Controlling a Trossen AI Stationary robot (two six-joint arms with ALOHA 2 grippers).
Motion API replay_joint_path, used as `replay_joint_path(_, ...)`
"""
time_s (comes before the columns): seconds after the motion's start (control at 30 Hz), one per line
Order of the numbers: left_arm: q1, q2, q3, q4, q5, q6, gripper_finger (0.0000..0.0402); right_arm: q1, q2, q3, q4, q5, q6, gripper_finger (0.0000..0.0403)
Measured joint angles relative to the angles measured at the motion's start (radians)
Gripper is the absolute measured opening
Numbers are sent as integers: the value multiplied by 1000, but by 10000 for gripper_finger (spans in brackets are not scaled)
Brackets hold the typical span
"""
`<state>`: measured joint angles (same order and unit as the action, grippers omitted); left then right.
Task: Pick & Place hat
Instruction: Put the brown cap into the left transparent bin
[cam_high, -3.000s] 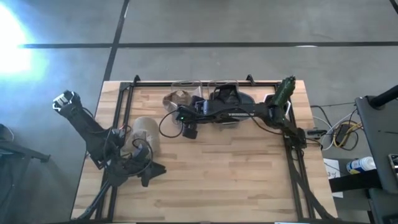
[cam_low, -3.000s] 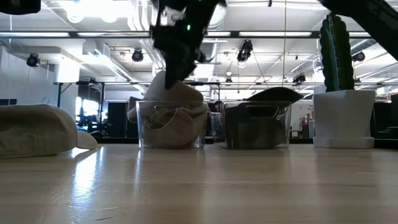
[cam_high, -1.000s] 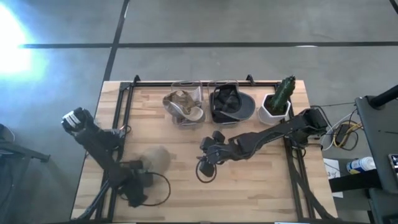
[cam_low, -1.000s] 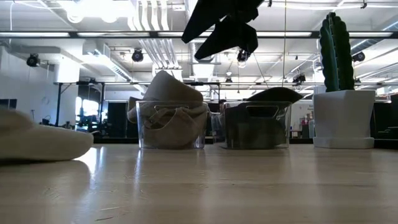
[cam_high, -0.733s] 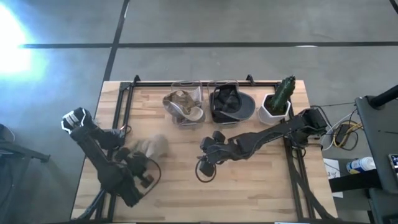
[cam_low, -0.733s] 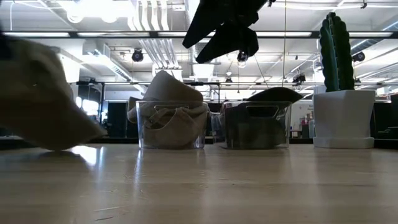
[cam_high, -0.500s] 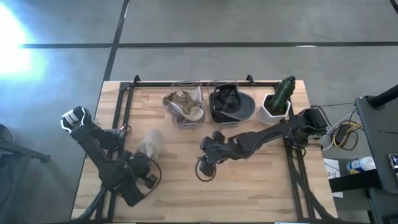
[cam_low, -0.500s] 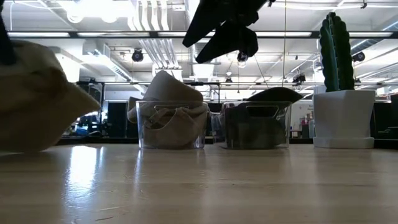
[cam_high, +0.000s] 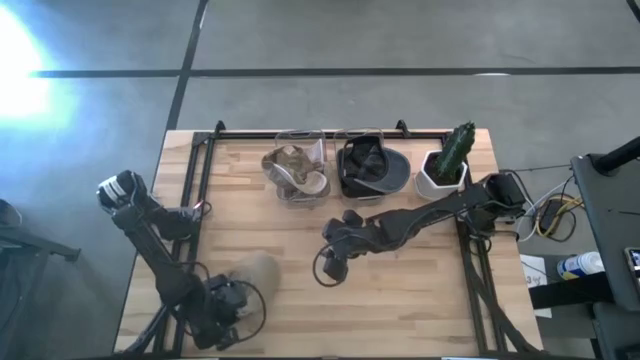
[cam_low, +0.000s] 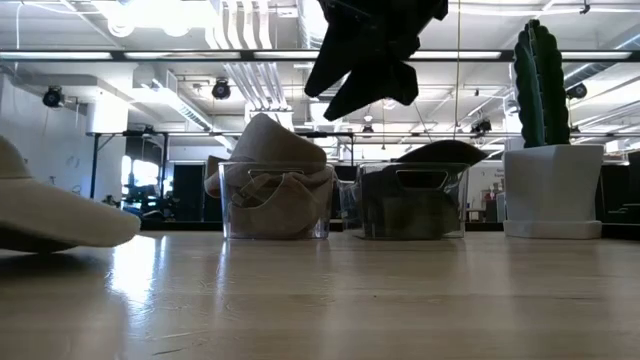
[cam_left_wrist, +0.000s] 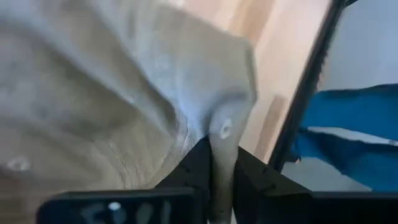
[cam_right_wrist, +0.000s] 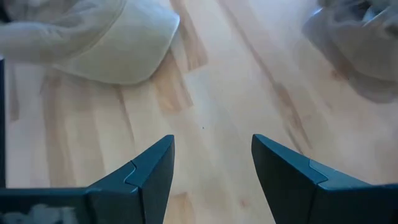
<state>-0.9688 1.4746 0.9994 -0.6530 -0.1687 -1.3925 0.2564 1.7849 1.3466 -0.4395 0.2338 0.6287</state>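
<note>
A tan hat (cam_high: 256, 271) hangs near the table's near-left corner; in the low view the tan hat (cam_low: 50, 215) sits at the left with its brim just off the wood. My left gripper (cam_high: 236, 300) is at the hat's near side, shut on its cloth. My right gripper (cam_high: 333, 258) hangs open above the middle of the table, holding nothing; the right wrist view shows bare wood between its fingers and the hat (cam_right_wrist: 93, 43) farther off. It also shows high up in the low view as the right gripper (cam_low: 365, 55). My left gripper (cam_left_wrist: 221, 158) pinches a raised fold of the hat's tan crown cloth (cam_left_wrist: 222, 127), beside an eyelet, between its two fingers (cam_left_wrist: 198, 167). It comes at the hat from the table's near side, slanting down. The rest of the hat hangs just above the table.
Two clear bins stand at the far edge: one with tan hats (cam_high: 295, 170), one with dark hats (cam_high: 370, 166). A potted cactus (cam_high: 446, 164) stands to their right. Black frame rails (cam_high: 196, 190) run along the table's sides. Bare wood lies between the grippers.
My left gripper lifted the hat off the table and swung it toward the far edge, the hat tipping as it went. It then carried it back toward the near edge and down, so the hat hangs just above the wood. My right gripper moved from near the bins to above the middle of the table.
</note>
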Motion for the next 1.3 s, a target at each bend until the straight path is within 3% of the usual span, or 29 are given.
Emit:
replay_joint_path(0.27,0,2,6,-12,17,-35,142,-14,0,-28,5,-33,0,210)
replay_joint_path(0.37,-1,0,20,-12,76,-21,185,-13,0,-31,10,-33,0,210)
replay_joint_path(0.5,-7,-4,52,-93,61,-52,210,-17,0,-32,24,-71,19,210)
replay_joint_path(0.57,-8,-5,68,-208,-22,-128,210,-22,0,-37,65,-112,46,210)
replay_joint_path(0.67,-7,-5,64,-405,-169,-394,206,-28,0,-51,130,-129,86,210)
replay_joint_path(0.77,1,-6,22,-451,-246,-649,201,-37,4,-56,176,-124,144,210)
replay_joint_path(0.87,12,-5,-50,-367,-283,-807,197,-45,27,-55,198,-133,215,210)
replay_joint_path(1.0,48,-4,-185,-110,-300,-823,197,-51,92,-47,243,-229,299,210)
replay_joint_path(1.17,91,-4,-337,238,-345,-651,196,-51,187,-46,366,-288,368,210)
replay_joint_path(1.3,106,-4,-365,342,-395,-454,196,-55,235,-44,450,-295,414,210)
